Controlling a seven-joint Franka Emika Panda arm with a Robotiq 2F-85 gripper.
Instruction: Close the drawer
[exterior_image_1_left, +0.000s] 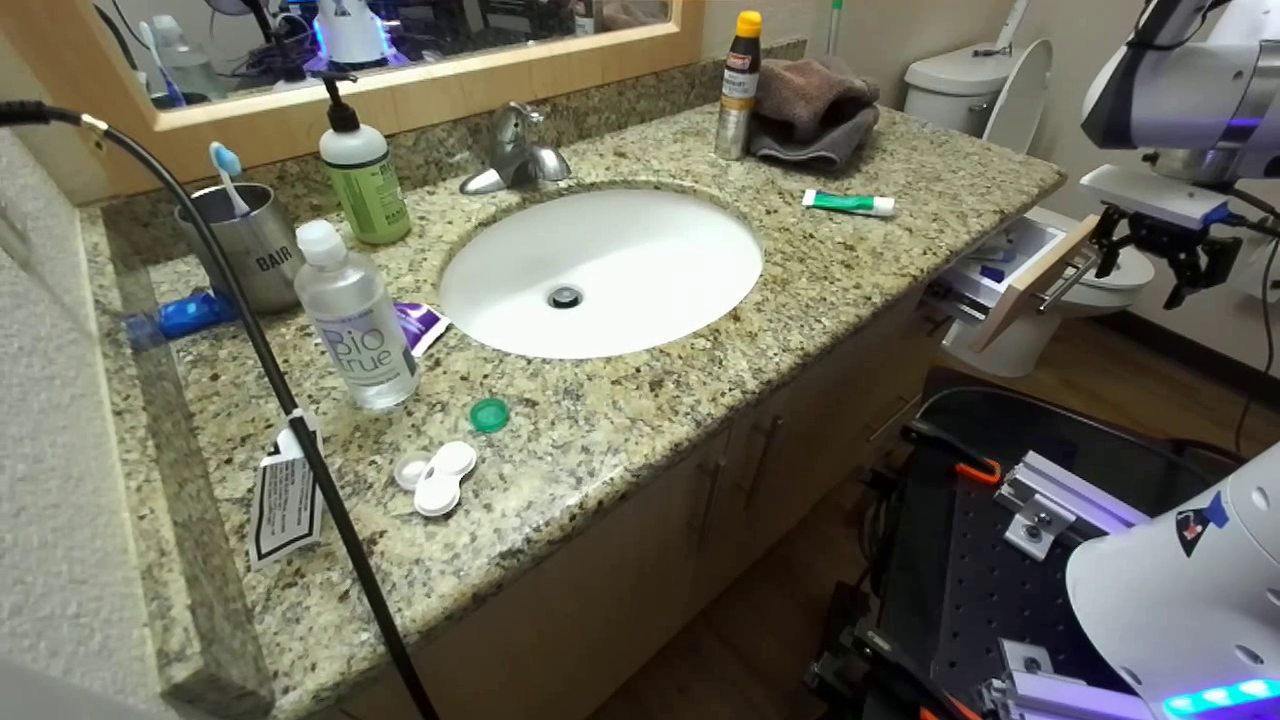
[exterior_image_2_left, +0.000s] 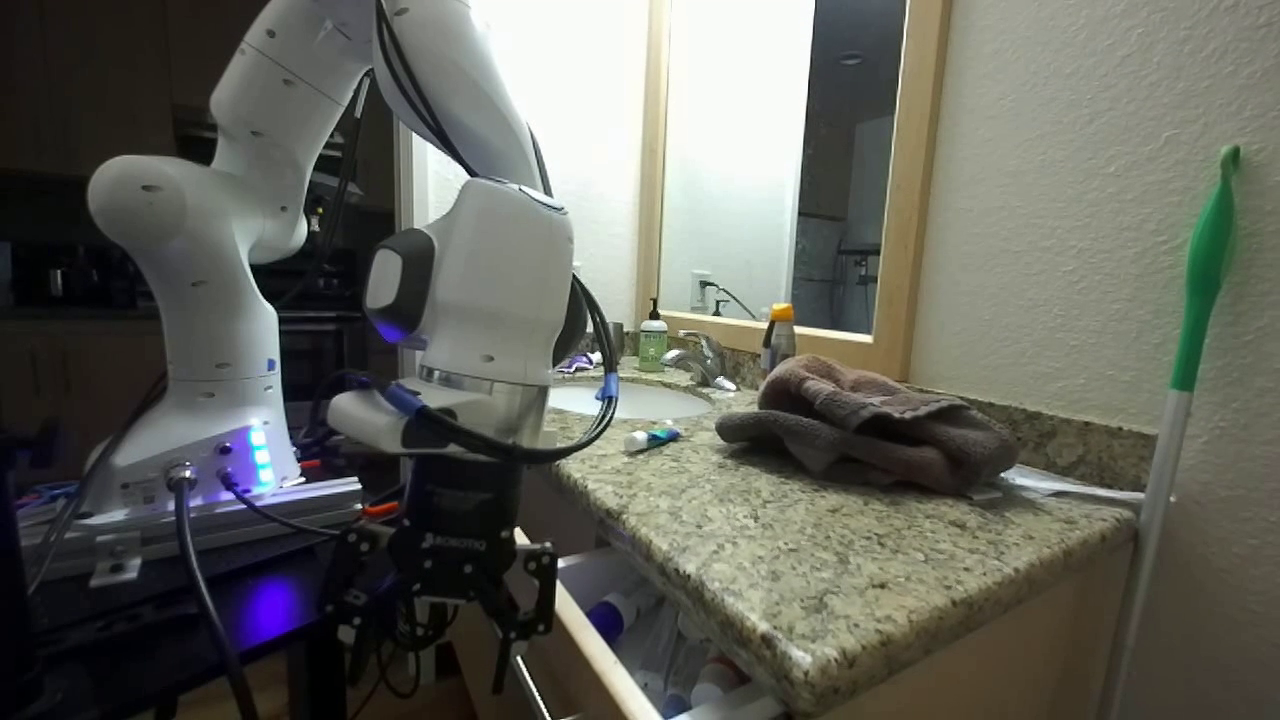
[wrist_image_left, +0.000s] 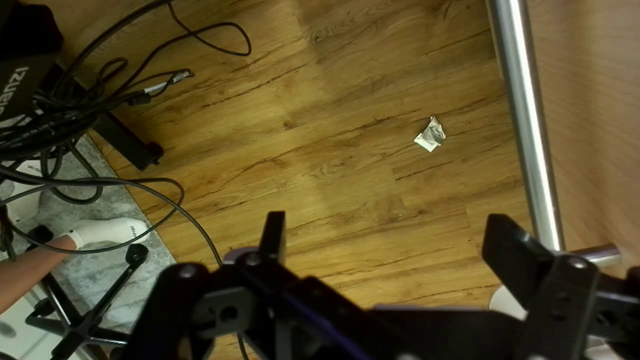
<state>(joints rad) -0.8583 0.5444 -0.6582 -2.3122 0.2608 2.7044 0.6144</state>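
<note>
Open drawer (exterior_image_2_left: 600, 655), parted jaws beside, bunched towel (exterior_image_2_left: 880, 430)

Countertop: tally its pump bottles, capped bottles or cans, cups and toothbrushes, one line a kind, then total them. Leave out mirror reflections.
Pump bottles: 1, the black-topped bottle
Capped bottles or cans: 2, the clear Bio true bottle and the yellow-capped container
Cups: 1, the metal cup
Toothbrushes: 1, the blue-headed toothbrush
Total: 5

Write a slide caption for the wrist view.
Open gripper above the floor, beside the metal handle of the drawer, with a crumpled scrap below.
</note>
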